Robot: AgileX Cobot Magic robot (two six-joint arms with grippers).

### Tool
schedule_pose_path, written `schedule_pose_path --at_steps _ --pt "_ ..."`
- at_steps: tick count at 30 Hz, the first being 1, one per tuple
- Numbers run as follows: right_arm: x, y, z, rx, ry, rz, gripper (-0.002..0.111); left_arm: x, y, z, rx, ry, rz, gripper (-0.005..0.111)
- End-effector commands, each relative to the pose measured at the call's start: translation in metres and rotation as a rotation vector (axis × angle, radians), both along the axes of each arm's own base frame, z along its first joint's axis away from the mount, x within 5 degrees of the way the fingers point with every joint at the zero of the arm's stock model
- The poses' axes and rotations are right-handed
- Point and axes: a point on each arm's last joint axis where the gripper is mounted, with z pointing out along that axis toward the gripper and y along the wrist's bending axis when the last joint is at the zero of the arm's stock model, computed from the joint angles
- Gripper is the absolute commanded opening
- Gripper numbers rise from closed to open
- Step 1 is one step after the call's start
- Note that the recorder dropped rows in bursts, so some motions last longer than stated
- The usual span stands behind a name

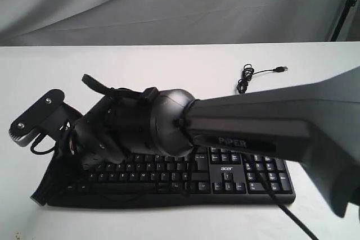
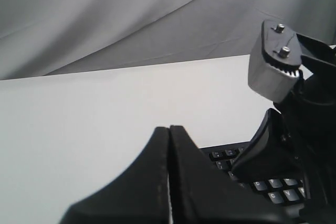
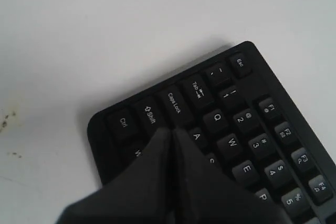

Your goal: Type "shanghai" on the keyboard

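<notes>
Over the left end of the keyboard (image 3: pixel 247 114), the right gripper (image 3: pixel 172 131), jaws pressed together, aims beside the A key (image 3: pixel 197 136); the left gripper (image 2: pixel 169 128), jaws together, hovers nearby. Letters entered: not determinable.

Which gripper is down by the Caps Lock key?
The right gripper, shut, its tip by Caps Lock and Shift; the left gripper shows against white table.

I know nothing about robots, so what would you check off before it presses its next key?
1. Right gripper shut to a point: ok.
2. Its tip over S: cannot tell; it shows between Shift and A, S partly hidden.
3. Left gripper shut: ok.
4. Keyboard flat on table: ok.
5. USB plug connected: not ok; it lies loose on the table.
</notes>
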Motion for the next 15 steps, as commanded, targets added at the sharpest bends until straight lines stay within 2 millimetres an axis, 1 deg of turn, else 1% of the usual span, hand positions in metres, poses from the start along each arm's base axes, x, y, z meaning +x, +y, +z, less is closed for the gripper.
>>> schedule_pose_path --at_steps 1,3,6,13,15 --pt "0.014 -0.009 -0.005 0.011 0.020 -0.020 0.000 0.000 0.000 -0.001 -0.003 -0.003 -0.004 0.000" --pt "0.017 -0.013 -0.009 0.010 0.025 -0.022 0.000 0.000 0.000 -0.001 -0.003 -0.003 -0.004 0.000" --pt "0.016 -0.016 -0.017 0.019 0.010 -0.016 0.000 0.000 0.000 -0.001 -0.003 -0.003 -0.004 0.000" --pt "0.017 -0.016 -0.018 0.032 -0.009 -0.010 0.000 0.000 0.000 -0.001 -0.003 -0.003 -0.004 0.000" --pt "0.017 -0.015 -0.025 0.027 0.000 -0.013 0.000 0.000 0.000 -0.001 -0.003 -0.003 -0.004 0.000"
